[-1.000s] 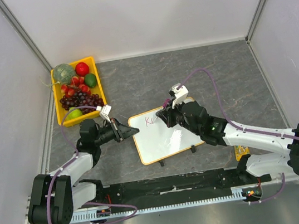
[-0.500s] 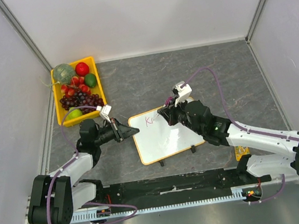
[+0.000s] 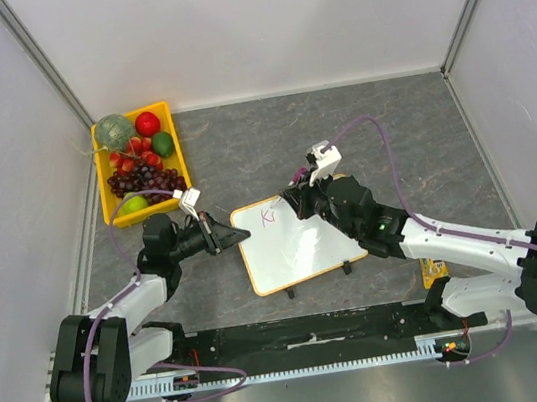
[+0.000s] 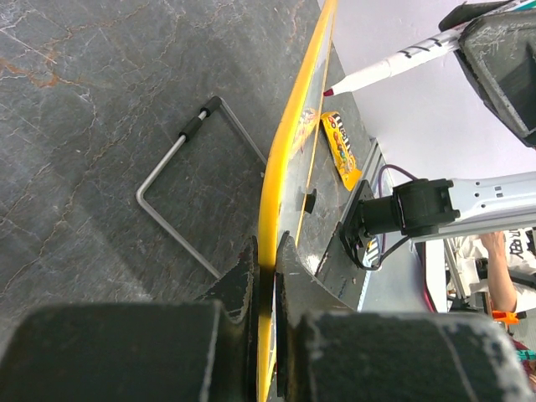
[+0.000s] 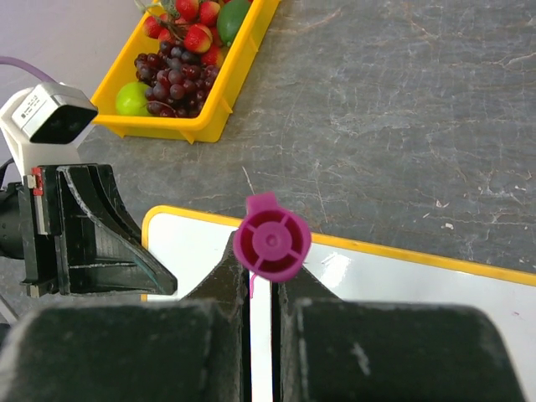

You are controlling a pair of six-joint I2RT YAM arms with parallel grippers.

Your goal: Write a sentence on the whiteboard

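Observation:
The whiteboard (image 3: pixel 295 253) lies tilted on the grey table, with an orange-yellow frame. Of the sentence (image 3: pixel 270 217) only a couple of pink letters show, near the board's far left corner. My left gripper (image 3: pixel 222 238) is shut on the board's left edge. In the left wrist view its jaws (image 4: pixel 266 251) pinch the yellow frame (image 4: pixel 291 138) edge-on. My right gripper (image 3: pixel 301 201) is shut on a marker, whose magenta end cap (image 5: pixel 271 237) faces the right wrist camera. The marker (image 4: pixel 394 65) slants down, its tip at the board's surface beside the letters.
A yellow tray (image 3: pixel 177 164) of fruit stands at the far left, also seen as the tray (image 5: pixel 226 79) beyond the board. A yellow candy packet (image 3: pixel 433 272) lies right of the board. A bent wire stand (image 4: pixel 180 197) lies on the table under the board's edge.
My right gripper has moved the marker slightly up. The left arm has stayed still.

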